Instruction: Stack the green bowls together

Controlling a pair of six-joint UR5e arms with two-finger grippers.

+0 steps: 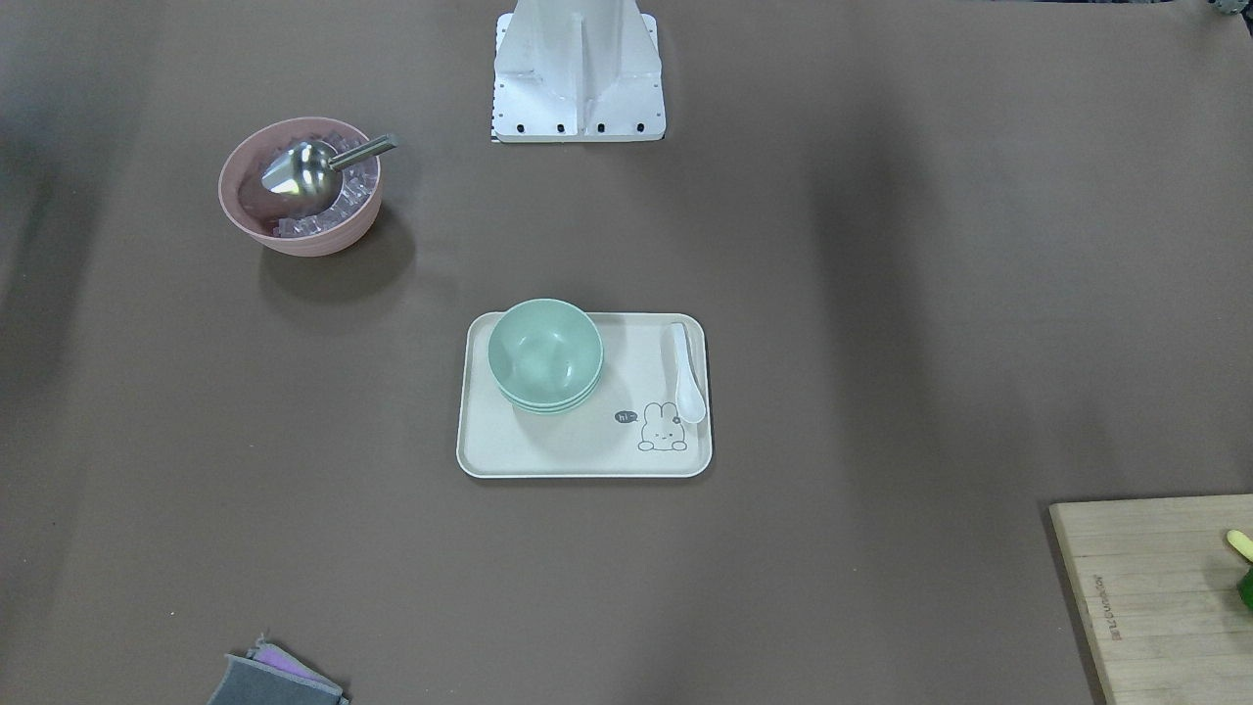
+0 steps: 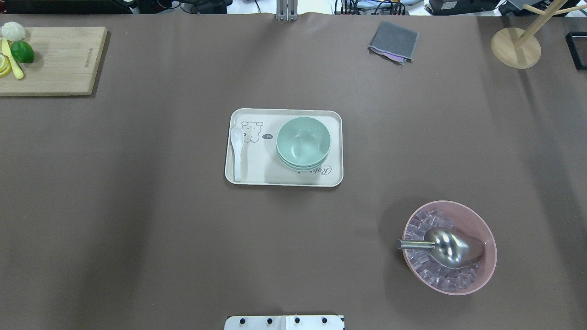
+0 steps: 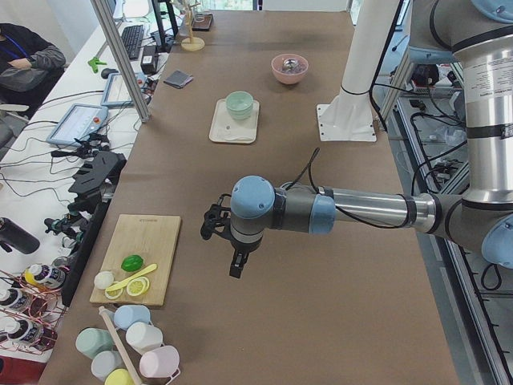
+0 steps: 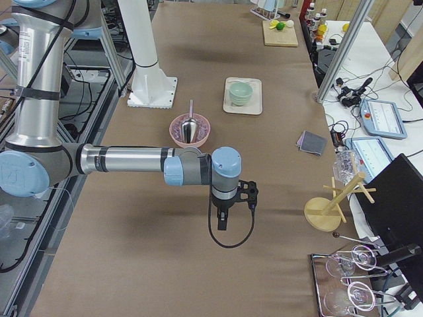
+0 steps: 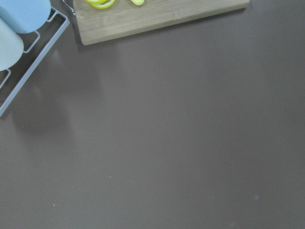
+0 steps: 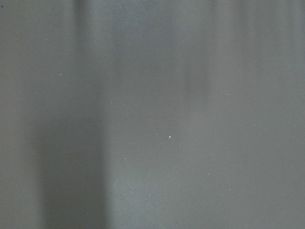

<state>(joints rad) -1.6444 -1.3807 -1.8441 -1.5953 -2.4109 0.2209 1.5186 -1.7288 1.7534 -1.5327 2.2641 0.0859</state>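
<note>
Black, and seen only from the left table-end camera, the left gripper hangs fingers-down above bare brown table, near a wooden cutting board that carries a lime and lemon slices; whether it is spread or closed cannot be told. The right gripper hangs likewise over bare table at the opposite end, its opening equally impossible to judge. Both are well apart from the green bowls, which sit nested in one stack, upright, their rims showing as layers at the edge, on a cream tray at mid-table. A white spoon lies along the tray's other side, apart from the stack. A pink bowl holding clear cubes and a metal scoop stands off the tray, towards the robot's right.
</note>
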